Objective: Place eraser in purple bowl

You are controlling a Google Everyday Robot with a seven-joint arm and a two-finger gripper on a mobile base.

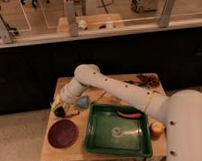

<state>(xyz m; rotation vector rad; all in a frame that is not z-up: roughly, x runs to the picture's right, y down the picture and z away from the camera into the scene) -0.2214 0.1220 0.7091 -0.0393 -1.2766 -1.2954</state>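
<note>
The arm (109,87) reached from the right side of the view across the wooden table (105,80), bending at its elbow near the table's back and dropping down toward the left edge. The gripper (61,107) hung well above the left part of the table, just behind the purple bowl (63,133). Whether its fingers were spread or closed could not be told.

A small dark shape (59,112) sat right at the gripper's tip, well above the table top; it may have been the eraser, but it was too small and too shadowed to be sure, and neither its long axis nor the way it pointed could be made out. It was outside the bowl, a little behind the bowl's far rim.

The purple bowl rested near the front left corner of the table, round, shallow and dark. Just to its right stood a green tray (99,140), a wide rectangular one that filled the front middle of the table. A red, elongated thing (128,114) lay at the tray's back right corner. A light blue object (83,101) sat on the table beside the arm's wrist, just behind the tray's back left corner. An orange round thing (156,129) stood to the right of the tray.
</note>
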